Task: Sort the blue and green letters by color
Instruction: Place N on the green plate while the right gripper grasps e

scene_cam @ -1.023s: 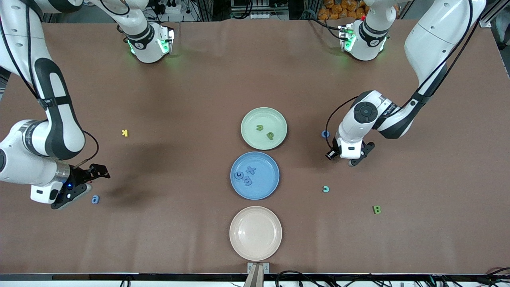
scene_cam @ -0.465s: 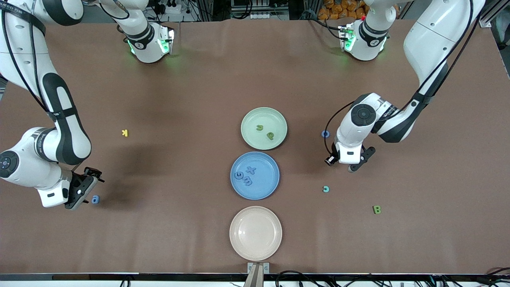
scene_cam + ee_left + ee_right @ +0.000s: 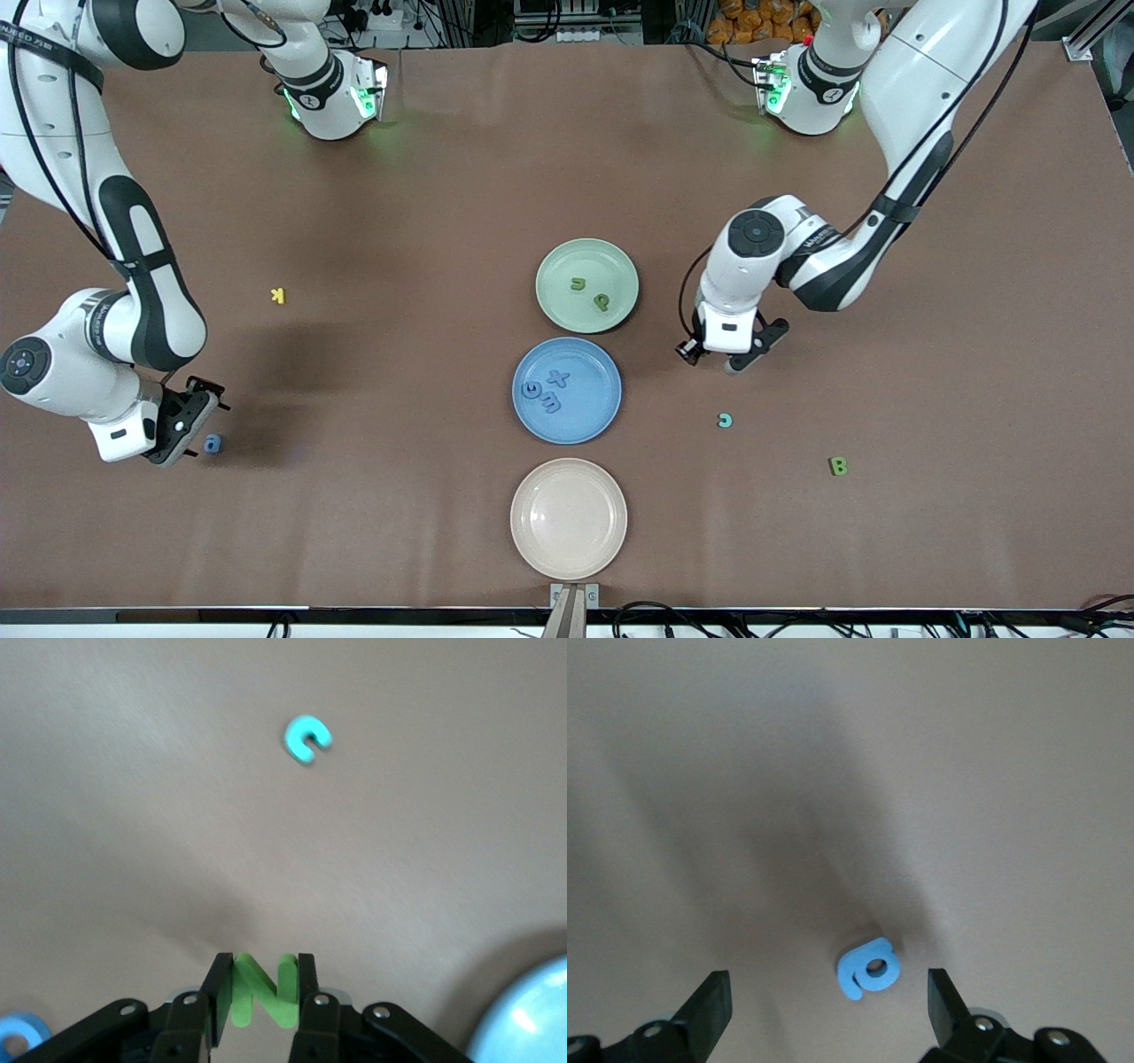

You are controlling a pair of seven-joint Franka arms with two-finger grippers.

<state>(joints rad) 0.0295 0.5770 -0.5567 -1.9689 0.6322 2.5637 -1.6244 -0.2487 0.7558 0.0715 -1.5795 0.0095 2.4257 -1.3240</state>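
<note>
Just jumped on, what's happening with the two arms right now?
Mid-sort. The left gripper holds a green N in shut fingers above the table beside the green plate, which already has two green letters. The right gripper is open over the blue a at its end of the table. The blue plate holds three blue letters; a teal c and green B wait.

Three plates (image 3: 611, 390) line the table's middle, with letters K (image 3: 278, 295) and B (image 3: 838, 466) near opposite table ends.
</note>
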